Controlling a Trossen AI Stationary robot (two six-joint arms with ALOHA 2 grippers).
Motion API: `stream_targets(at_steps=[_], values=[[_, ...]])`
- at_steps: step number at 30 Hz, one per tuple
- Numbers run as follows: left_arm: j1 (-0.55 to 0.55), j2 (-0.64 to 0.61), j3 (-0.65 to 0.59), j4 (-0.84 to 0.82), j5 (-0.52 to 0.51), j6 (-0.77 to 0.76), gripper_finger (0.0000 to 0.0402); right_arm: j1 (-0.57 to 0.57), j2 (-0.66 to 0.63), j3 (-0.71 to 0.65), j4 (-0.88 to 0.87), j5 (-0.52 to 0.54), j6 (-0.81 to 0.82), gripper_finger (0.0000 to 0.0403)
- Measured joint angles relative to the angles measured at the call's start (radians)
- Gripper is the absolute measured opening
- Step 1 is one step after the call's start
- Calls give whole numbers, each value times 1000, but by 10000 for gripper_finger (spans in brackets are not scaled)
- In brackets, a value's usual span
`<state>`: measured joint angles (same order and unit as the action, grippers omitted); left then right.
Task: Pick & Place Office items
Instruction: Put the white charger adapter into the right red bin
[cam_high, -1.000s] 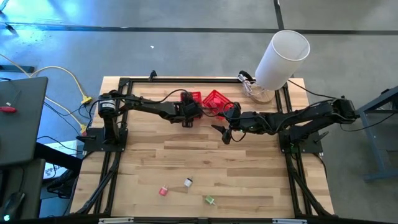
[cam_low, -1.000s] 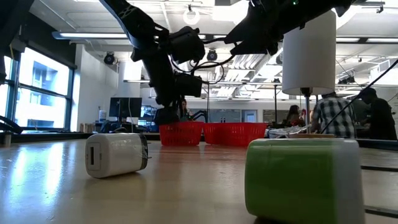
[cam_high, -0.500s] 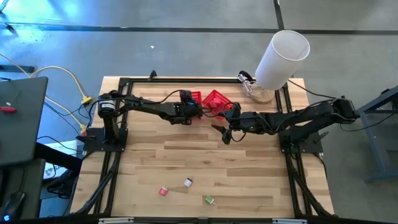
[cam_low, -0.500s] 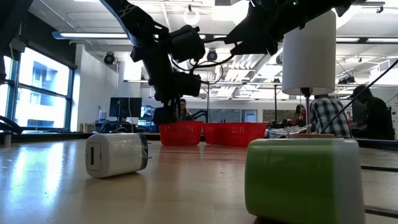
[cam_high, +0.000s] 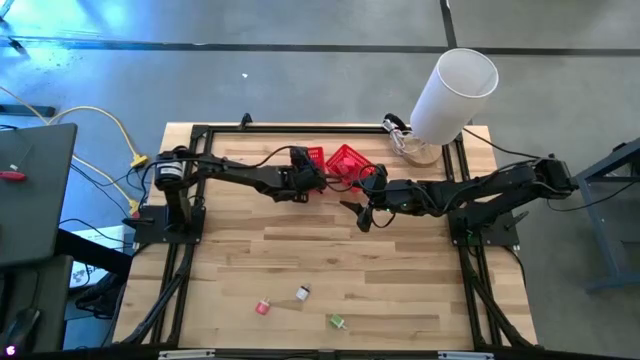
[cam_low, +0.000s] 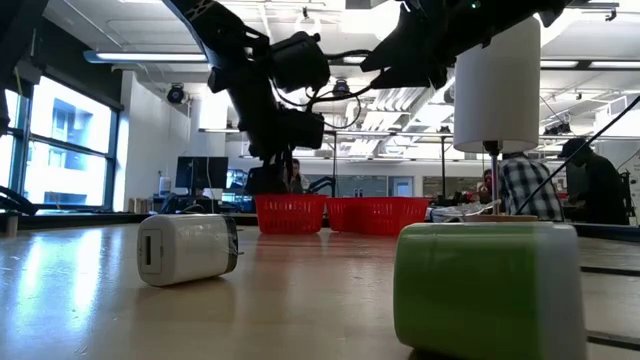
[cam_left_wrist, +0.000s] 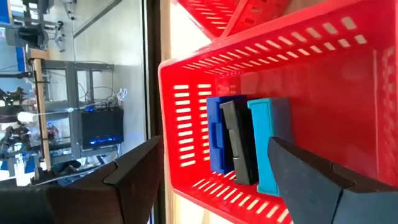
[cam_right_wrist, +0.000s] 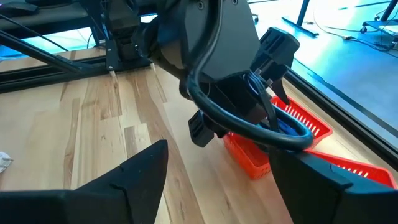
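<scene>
Baskets, two, red mesh, at the bench's far edge: left basket (cam_high: 310, 157) holds three flat pieces side by side, a blue piece (cam_left_wrist: 216, 143), a black rectangle (cam_left_wrist: 238, 142) and a teal piece (cam_left_wrist: 266, 144); right basket (cam_high: 347, 160) sits touching it, tilted. Left hand (cam_high: 305, 176) hovers directly over the left basket, fingers spread and nothing between them, the load apparently already dropped in. Right hand (cam_high: 362, 215) hangs above bare bench just in front of the right basket, fingers likewise spread and unloaded. Remaining office items lie well apart from both hands at the near edge: pink item (cam_high: 263, 307), whitish item (cam_high: 302, 293), green item (cam_high: 337, 322); the low view shows the whitish item lying on its side with a dark end and the green one standing close to that camera. Step in hand, as judged: lift the left hand straight up clear of the basket rim before swinging toward the near items, so the mesh wall is not snagged or dragged. Obstacles: both arms crowd the same stretch by the baskets and could clash if they move together; white cylinder (cam_high: 454, 93) stands at the far right corner, off the likely path. People sit in the room beyond.
</scene>
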<state>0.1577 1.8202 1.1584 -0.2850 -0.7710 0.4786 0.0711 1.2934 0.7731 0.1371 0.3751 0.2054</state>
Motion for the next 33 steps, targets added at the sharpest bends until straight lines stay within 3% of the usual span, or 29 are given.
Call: stream_targets(at_steps=[12, 16, 19, 25, 33], values=[[-19, -143, 0, -10, 0, 0, 278, 0, 0, 0, 1, 0, 0, 264], [-45, -241, 1, -80, 16, -125, 278, 0, 0, 0, 1, 0, 0, 264], [-59, -318, 1, -208, 105, -262, 278, 0, 0, 0, 0, 0, 0, 264], [-70, -444, 1, -421, 395, -499, 278, 0, 0, 0, -6, 0, -19, 264], [-101, -492, 1, -511, 722, -802, 278, 0, 0, 0, -6, -12, -17, 264]])
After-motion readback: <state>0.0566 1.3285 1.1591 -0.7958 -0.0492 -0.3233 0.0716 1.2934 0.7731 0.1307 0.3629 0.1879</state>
